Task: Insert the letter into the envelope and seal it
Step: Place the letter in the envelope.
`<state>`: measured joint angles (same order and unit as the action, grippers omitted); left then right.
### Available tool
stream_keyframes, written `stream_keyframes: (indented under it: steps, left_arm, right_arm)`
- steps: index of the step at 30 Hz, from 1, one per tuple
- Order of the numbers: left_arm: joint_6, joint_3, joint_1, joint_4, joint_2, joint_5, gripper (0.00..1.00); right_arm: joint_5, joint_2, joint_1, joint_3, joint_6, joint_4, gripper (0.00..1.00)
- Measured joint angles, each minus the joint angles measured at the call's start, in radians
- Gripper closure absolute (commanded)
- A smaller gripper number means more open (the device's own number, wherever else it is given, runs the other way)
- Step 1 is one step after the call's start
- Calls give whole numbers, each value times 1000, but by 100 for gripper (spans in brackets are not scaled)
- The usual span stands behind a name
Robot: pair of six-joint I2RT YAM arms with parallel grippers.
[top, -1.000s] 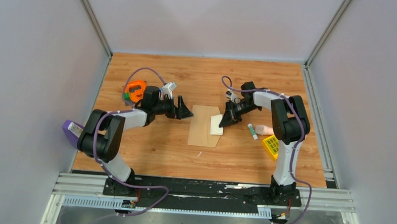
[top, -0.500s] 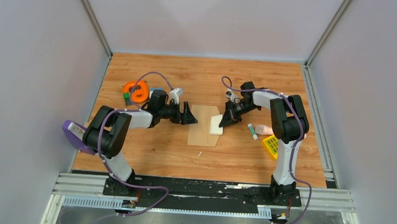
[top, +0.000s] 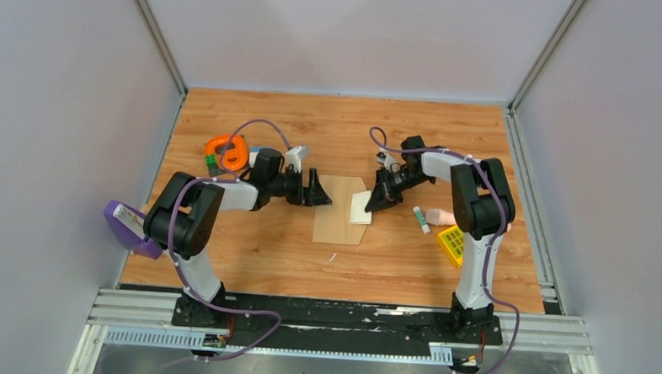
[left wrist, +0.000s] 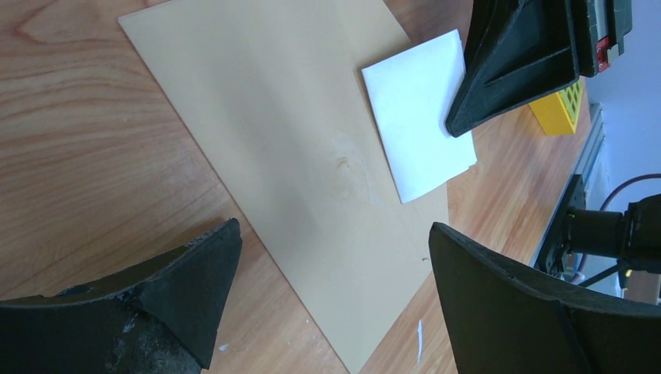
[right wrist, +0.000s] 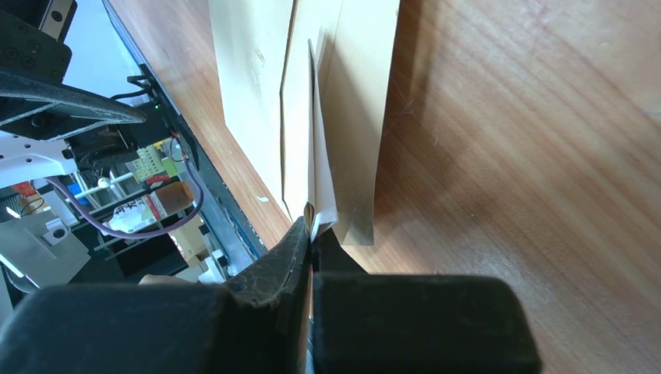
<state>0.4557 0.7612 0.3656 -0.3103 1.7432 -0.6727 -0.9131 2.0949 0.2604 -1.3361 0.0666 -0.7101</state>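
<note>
Here, nearest your arms' bases, the table [top: 391,270] carries a yellow block [top: 451,243] off to the right. Just beyond the block is a glue stick [top: 421,219], and both lie clear of the work. At the centre lies the envelope [top: 340,217], flat on the wood with its long side running away from you; its flap and mouth cannot be made out from these views. The letter [top: 360,208] rests on the envelope's right-hand part and overhangs that edge, so it is on the envelope, not in it. Your right gripper [top: 370,205] is fully closed on the letter's outer edge in a thin pinch. Your left gripper [top: 317,191] is spread to its widest and holds nothing, its fingers low near the envelope's far left corner. Farthest off, an orange roll [top: 228,154] sits behind the left arm. The hazards, as judged from this position, are as follows. Nothing pins the envelope, so a push on the letter may slide the whole envelope instead of feeding the sheet inside. The letter may ride over the top face if the mouth is not lifted. The narrow pinch may let the sheet pivot, buckle or slip free. The open left fingers, lowered carelessly, may crease the envelope or shove it out from under the letter.
</note>
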Motion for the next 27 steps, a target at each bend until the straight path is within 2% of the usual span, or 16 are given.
stream_keyframes:
  steps: [8,27]
  left_arm:
    - [11,31,32,-29,41,-19,0]
    - [14,34,33,-41,51,-48,0]
  right_arm:
    - [-16,2,0,0,4,0,100]
    - [-39,48,23,-21,11,-5,100]
